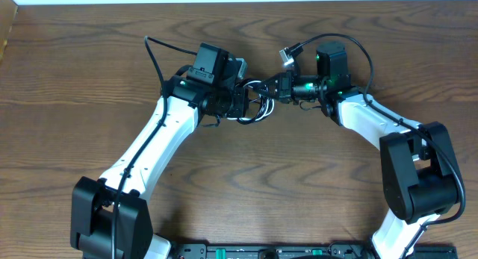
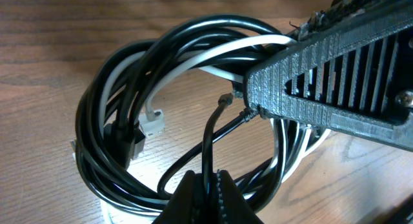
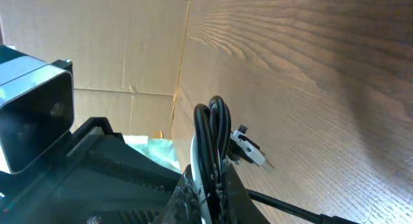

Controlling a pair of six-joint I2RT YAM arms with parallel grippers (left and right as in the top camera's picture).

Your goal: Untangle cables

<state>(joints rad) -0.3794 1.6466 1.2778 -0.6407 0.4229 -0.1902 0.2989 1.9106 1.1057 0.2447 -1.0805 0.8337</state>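
The black and white cables (image 1: 255, 106) are coiled together in one bundle at mid-table, between my two grippers. In the left wrist view the coil (image 2: 110, 114) hangs above the wood, with a white plug (image 2: 153, 122) and a black plug (image 2: 132, 144) inside the loop. My left gripper (image 2: 205, 177) is shut on a single black strand (image 2: 208, 137) that rises from the coil. My right gripper (image 3: 211, 180) is shut on a stack of black and white strands (image 3: 213, 130). A silver-tipped plug (image 3: 249, 150) sticks out beside them. From overhead, the left gripper (image 1: 243, 100) and the right gripper (image 1: 273, 87) nearly touch.
The right gripper's ribbed finger (image 2: 335, 75) fills the upper right of the left wrist view. The left arm's camera housing (image 3: 32, 117) looms close in the right wrist view. Cardboard (image 3: 116, 50) walls the table's left side. Bare wood (image 1: 89, 57) surrounds the arms.
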